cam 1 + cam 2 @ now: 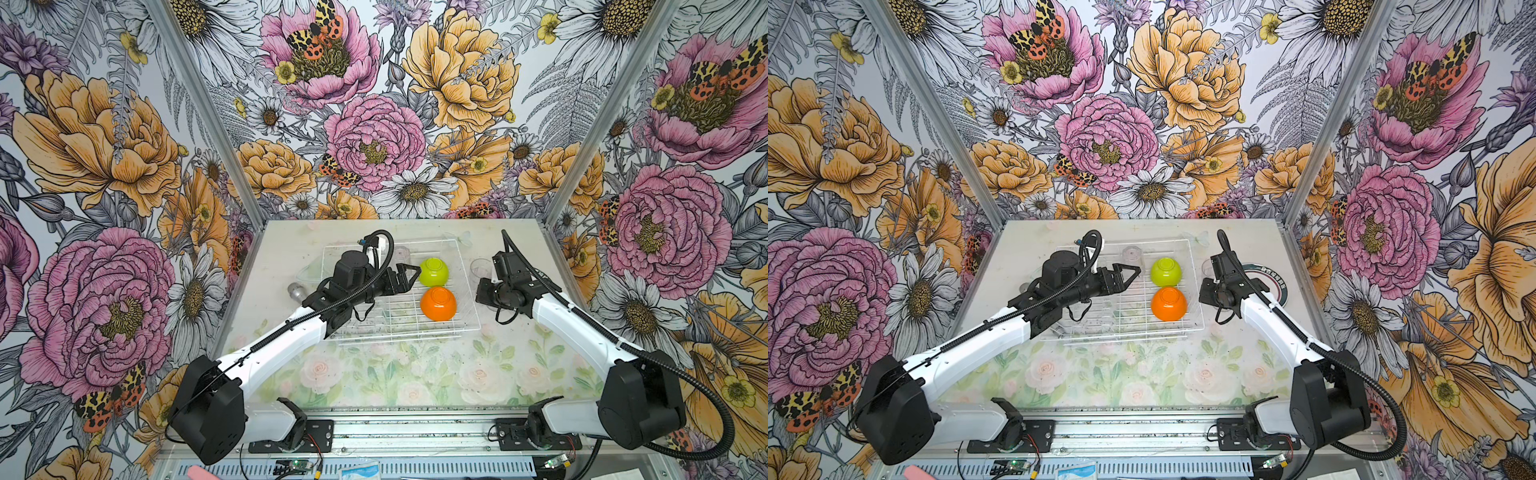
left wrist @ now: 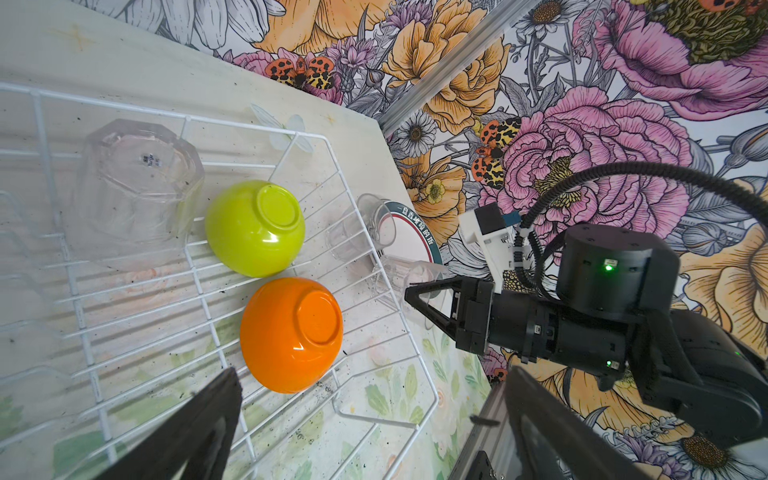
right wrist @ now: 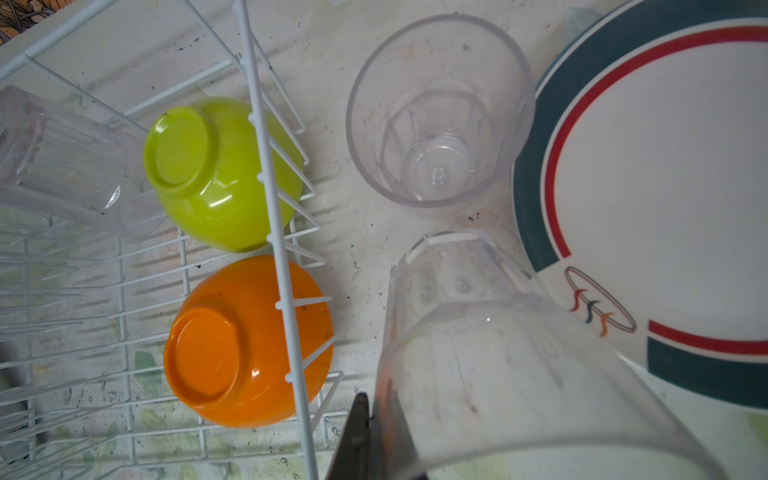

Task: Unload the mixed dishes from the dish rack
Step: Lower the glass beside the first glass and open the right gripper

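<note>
The white wire dish rack point(image 1: 399, 332) holds a lime-green bowl point(image 1: 433, 272) and an orange bowl point(image 1: 438, 304), both upside down, and a clear tumbler point(image 2: 133, 187) upside down at the far side. My left gripper point(image 2: 370, 415) hovers open over the rack beside the bowls, holding nothing. Just outside the rack's right side, my right gripper point(image 3: 374, 419) is shut on the wall of a second clear tumbler point(image 3: 498, 353), which is tilted. A third tumbler point(image 3: 440, 112) stands upright on the table beside a dark-rimmed white plate point(image 3: 665, 187).
A grey metal cylinder point(image 1: 296, 292) lies on the table left of the rack, partly behind my left arm. Flowered walls close in the table on three sides. The front strip of the table point(image 1: 415, 374) has a rose pattern.
</note>
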Available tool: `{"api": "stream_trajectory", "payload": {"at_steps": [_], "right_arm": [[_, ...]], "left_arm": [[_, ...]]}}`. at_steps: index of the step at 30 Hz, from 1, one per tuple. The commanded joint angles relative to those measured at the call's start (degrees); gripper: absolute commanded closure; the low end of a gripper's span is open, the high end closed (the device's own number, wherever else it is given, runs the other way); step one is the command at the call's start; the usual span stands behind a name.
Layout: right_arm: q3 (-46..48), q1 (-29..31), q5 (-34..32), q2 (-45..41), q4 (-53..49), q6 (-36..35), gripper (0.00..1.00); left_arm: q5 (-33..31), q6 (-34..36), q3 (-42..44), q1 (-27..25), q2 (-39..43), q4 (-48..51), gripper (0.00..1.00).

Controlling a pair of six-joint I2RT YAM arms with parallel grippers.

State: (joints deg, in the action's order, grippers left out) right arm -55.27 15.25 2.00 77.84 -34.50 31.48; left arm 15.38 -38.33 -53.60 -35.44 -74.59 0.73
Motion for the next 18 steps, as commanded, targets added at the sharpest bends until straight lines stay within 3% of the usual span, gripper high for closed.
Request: {"api": "stream_trajectory", "payload": {"at_steps": [1, 18], "right_arm": [[-1.8, -0.5, 1.2, 0.8, -1.8, -2.0, 1.0], [-6.4, -0.5, 0.7, 5.8, -8.1, -5.7, 1.0]], "left_arm": [[-0.7, 1.3, -0.7, 0.3, -0.2, 0.1, 0.01], [-0.1, 0.8, -1.2, 0.3, -1.5, -0.6, 0.01]]}}
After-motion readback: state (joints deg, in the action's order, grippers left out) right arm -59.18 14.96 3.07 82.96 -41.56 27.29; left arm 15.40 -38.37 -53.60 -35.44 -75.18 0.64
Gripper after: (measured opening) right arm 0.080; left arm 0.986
